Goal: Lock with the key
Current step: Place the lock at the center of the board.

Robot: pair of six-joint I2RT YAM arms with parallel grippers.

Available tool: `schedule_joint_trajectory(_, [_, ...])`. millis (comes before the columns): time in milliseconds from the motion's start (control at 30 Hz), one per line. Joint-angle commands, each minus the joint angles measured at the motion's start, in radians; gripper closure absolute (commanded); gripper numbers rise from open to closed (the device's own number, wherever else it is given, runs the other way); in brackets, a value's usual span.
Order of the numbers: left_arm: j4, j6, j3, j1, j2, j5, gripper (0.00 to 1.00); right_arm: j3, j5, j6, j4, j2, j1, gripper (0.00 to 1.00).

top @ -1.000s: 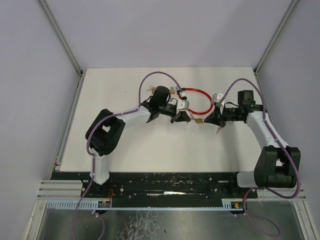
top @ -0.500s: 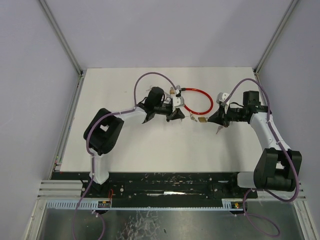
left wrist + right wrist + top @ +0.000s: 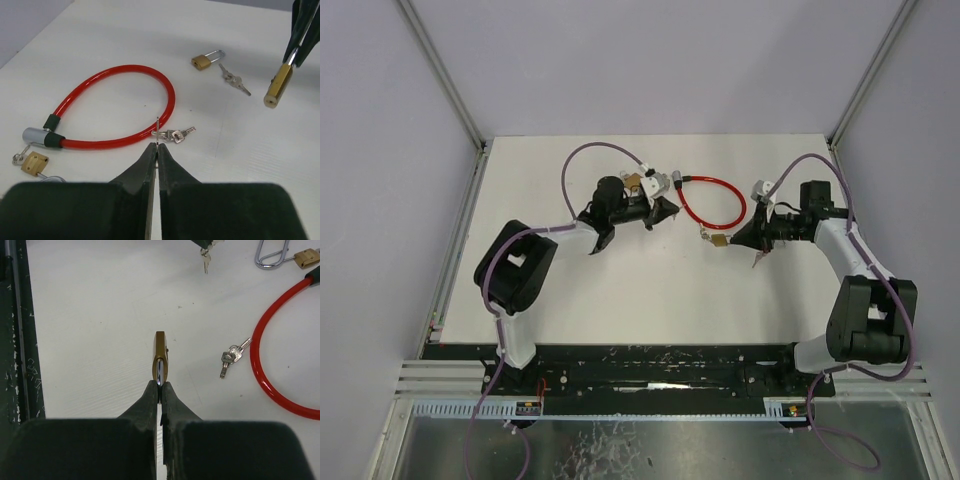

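Left gripper (image 3: pixel 157 147) is clenched on the key (image 3: pixel 158 130), blade pointing to 12 o'clock. At 2 o'clock in the left wrist view, my right gripper (image 3: pixel 160 385) pinches the padlock (image 3: pixel 160 354) by its shackle, keyway end facing the key but well apart. I judge this as drawing the key away after use. Next I need to put the key and the padlock down.

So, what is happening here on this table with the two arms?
Two robot arms are drawing apart after using a key in a padlock. The right tool is shut on the shackle of a brass padlock and holds it out in front. The left tool pinches a key, seen edge-on as a thin blade. The key is no longer in the padlock, and the two tools are apart. A red cable lock lies on the table near them.
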Motion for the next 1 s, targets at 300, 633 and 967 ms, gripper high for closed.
schedule_joint_trajectory(300, [0.364, -0.579, -0.01, 0.144, 0.021, -0.142, 1.0, -0.037, -0.004, 0.473, 0.345, 0.109, 0.177, 1.0])
schedule_joint_trajectory(633, [0.222, -0.674, 0.017, 0.224, 0.039, -0.29, 1.0, -0.099, 0.122, 1.094, 0.846, 0.273, 0.362, 1.0])
schedule_joint_trajectory(967, [0.15, -0.761, -0.174, 0.26, -0.132, -0.335, 1.0, -0.108, 0.377, 1.559, 1.087, 0.451, 0.575, 1.0])
